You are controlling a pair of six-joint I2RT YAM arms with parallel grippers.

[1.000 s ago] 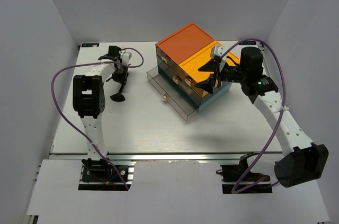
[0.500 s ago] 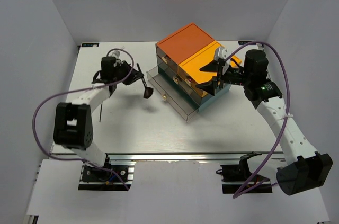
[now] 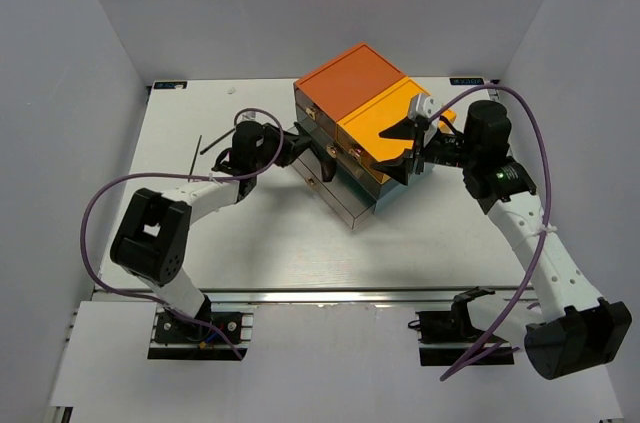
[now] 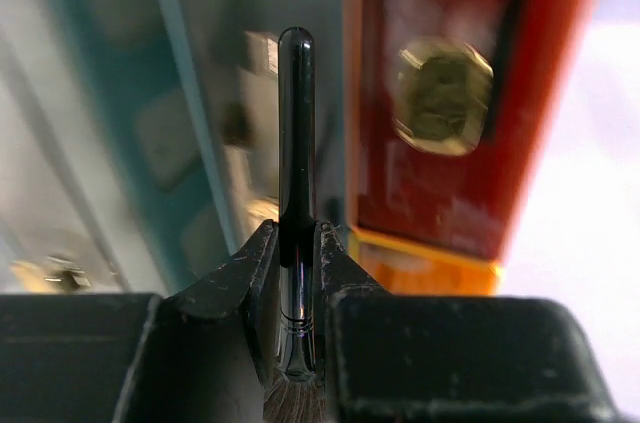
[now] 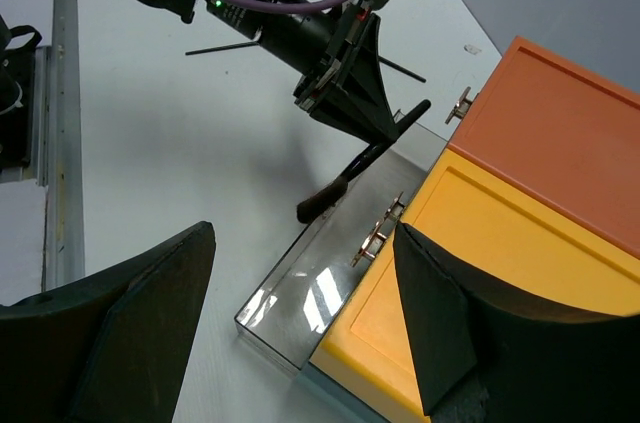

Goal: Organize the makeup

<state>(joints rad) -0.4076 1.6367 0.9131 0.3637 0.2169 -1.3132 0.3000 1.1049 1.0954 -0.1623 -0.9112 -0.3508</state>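
My left gripper [image 3: 297,140] is shut on a black makeup brush [image 4: 296,143]. It holds the brush over the left end of the open clear drawer [image 3: 332,195] of the drawer box. In the right wrist view the left gripper [image 5: 385,126] holds the brush [image 5: 350,171] slanted, with the bristle head low by the drawer's edge. The left wrist view shows the fingers [image 4: 250,263] clamped on the handle, with the bristles at the bottom. My right gripper [image 3: 403,150] is open and empty above the box's yellow top [image 5: 520,273]. Two thin black sticks [image 3: 195,155] lie on the table at the left.
The drawer box has an orange top [image 3: 350,78] and a yellow top [image 3: 385,118] and stands at the back middle of the table. A gold knob [image 4: 443,93] on its front is close to the brush tip. The white table [image 3: 260,233] extends in front.
My left arm has swung from the table's far left to the drawer box, carrying the brush. The right gripper has stayed over the yellow top, shifting only slightly.
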